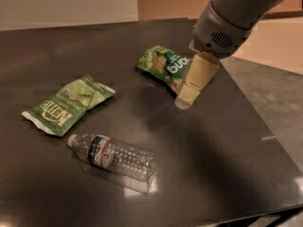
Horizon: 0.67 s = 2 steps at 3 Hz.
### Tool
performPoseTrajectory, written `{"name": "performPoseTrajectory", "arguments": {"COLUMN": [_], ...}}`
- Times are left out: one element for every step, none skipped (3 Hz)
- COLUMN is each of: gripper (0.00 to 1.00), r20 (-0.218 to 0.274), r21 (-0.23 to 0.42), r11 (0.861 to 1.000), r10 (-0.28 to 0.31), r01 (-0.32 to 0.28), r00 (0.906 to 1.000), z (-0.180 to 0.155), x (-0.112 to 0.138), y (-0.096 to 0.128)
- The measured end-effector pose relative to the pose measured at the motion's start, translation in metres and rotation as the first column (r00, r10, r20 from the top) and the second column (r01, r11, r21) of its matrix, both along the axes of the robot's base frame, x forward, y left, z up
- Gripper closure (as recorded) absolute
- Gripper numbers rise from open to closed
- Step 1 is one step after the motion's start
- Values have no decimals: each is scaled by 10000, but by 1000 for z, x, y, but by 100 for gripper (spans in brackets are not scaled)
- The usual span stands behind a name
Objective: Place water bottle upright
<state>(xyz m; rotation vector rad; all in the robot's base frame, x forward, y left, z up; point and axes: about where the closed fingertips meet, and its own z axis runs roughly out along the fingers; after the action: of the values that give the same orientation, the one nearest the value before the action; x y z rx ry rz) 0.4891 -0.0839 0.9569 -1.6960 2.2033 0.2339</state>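
Note:
The water bottle (pixel 112 155) lies on its side on the dark table (pixel 218 164), front left, white cap pointing left, dark label edged in red near the cap. The gripper (pixel 189 90) hangs from the grey arm at the upper right, above the table and partly in front of the right snack bag. It is well to the upper right of the bottle and holds nothing that I can see.
A green snack bag (pixel 67 105) lies left of centre, just behind the bottle. A second green snack bag (pixel 163 65) lies at the back centre, partly behind the gripper. The table's right edge (pixel 265 126) borders grey floor.

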Motion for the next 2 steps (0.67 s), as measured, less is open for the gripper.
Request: {"name": "performPoseTrajectory", "arguments": {"gripper": [0, 0], "r20": [-575, -1143], "r21": [446, 646], "r11": [9987, 9967], "r10": [271, 570], "r01": [-245, -498], "r00": [9980, 9918], "z": [-13, -26], "x": [0, -5], "y": [39, 74]}}
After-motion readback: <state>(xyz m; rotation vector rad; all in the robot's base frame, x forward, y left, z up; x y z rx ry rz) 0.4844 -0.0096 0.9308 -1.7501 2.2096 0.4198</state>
